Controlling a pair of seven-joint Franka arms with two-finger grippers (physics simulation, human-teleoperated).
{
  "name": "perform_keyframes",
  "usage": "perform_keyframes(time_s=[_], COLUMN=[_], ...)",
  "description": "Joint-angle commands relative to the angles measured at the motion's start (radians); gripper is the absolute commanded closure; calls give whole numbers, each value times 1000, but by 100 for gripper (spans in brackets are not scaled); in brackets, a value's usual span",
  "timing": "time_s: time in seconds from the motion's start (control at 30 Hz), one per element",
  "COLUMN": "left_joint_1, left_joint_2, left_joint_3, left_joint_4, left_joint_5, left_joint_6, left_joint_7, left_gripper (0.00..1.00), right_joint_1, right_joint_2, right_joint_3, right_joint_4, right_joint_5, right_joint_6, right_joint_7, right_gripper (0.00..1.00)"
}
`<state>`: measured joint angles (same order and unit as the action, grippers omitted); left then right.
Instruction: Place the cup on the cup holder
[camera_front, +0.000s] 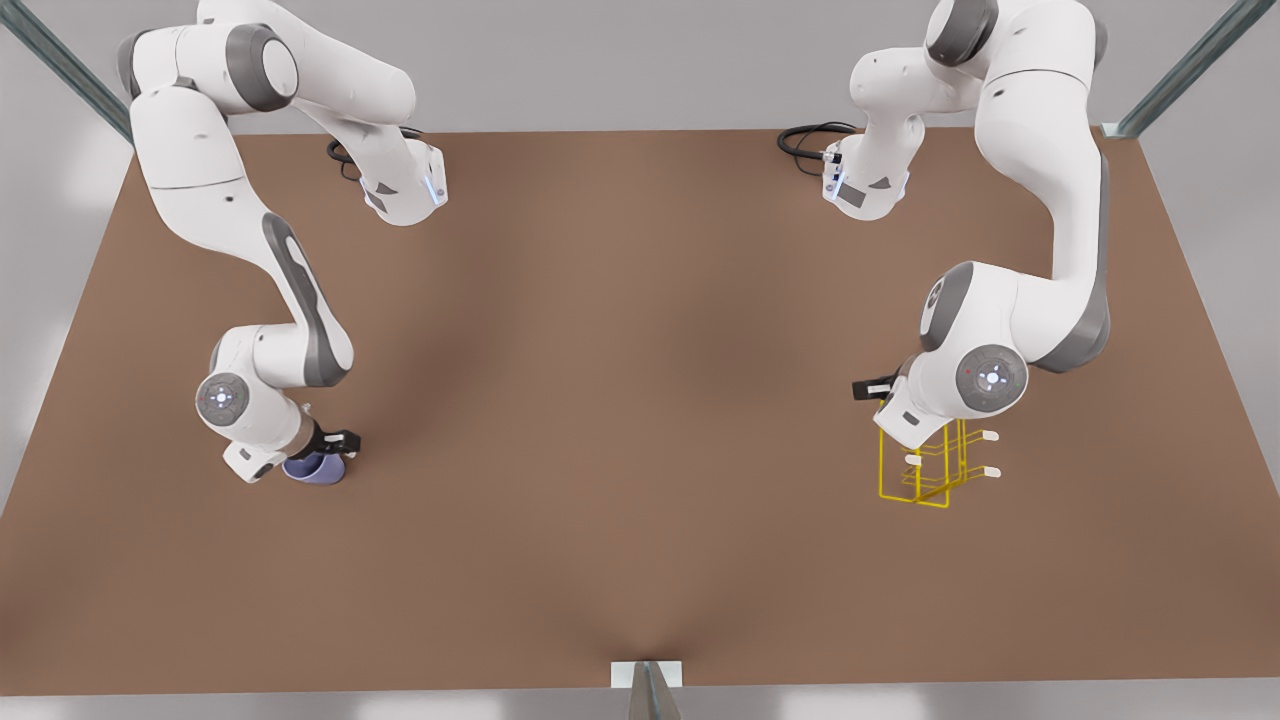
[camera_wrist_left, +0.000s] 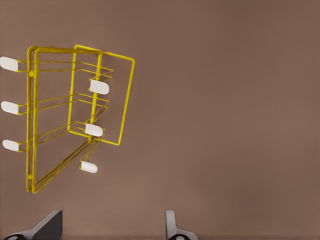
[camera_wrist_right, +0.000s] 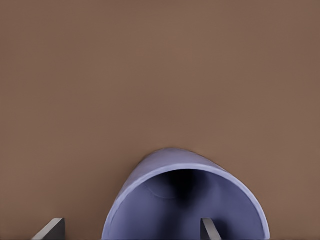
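On the brown table (camera_front: 620, 420), the cup (camera_front: 318, 468) sat far from the rack (camera_front: 935, 470), toward the front view's left. The rack stood upright on the table, toward the front view's right. It was yellow wire with white caps (camera_wrist_left: 99, 87) on its prongs.

The right gripper (camera_front: 325, 455) was down at the cup. In the right wrist view, the cup (camera_wrist_right: 185, 200) showed its open mouth, and one finger (camera_wrist_right: 209, 229) was inside the rim while the other finger (camera_wrist_right: 50, 229) was outside it. The fingers were set wide apart and the cup wall was between them. I could not tell if they touched the cup.

The left gripper (camera_front: 905, 425) hung just above the rack. In the left wrist view, its fingers (camera_wrist_left: 47, 225) were wide apart with nothing between them, and the rack (camera_wrist_left: 75, 115) stood a little past them, on the table.
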<state>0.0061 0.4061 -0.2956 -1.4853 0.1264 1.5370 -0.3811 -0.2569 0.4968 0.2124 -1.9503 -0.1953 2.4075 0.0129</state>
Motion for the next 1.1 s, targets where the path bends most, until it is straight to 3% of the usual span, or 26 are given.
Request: perform_keyframes(time_s=[0.0,0.03,0.07,0.53,0.67,0.9,1.07], left_joint_1=[0,0,0,-2,-2,-2,-2], left_joint_2=[0,0,0,-6,-6,-10,-21], left_joint_3=[0,0,0,0,0,0,0], left_joint_4=[0,0,0,2,11,34,34], left_joint_5=[1,1,1,13,13,13,41], left_joint_6=[-2,0,0,-9,0,3,17], left_joint_7=[-2,-2,-2,-2,-2,-2,-2], left_gripper=[0,0,0,0,0,0,0], right_joint_1=[1,-1,-1,-65,-53,232,478], right_joint_2=[3,5,6,-10,-58,-24,169], right_joint_3=[-1,1,1,70,124,127,130], right_joint_4=[1,1,1,1,54,224,527], right_joint_5=[-1,-1,-7,-29,14,132,129], right_joint_6=[10,9,10,-16,-146,-222,-271], right_joint_7=[-8,-8,-8,-8,13,301,637], right_gripper=[0,49,79,79,79,79,79])
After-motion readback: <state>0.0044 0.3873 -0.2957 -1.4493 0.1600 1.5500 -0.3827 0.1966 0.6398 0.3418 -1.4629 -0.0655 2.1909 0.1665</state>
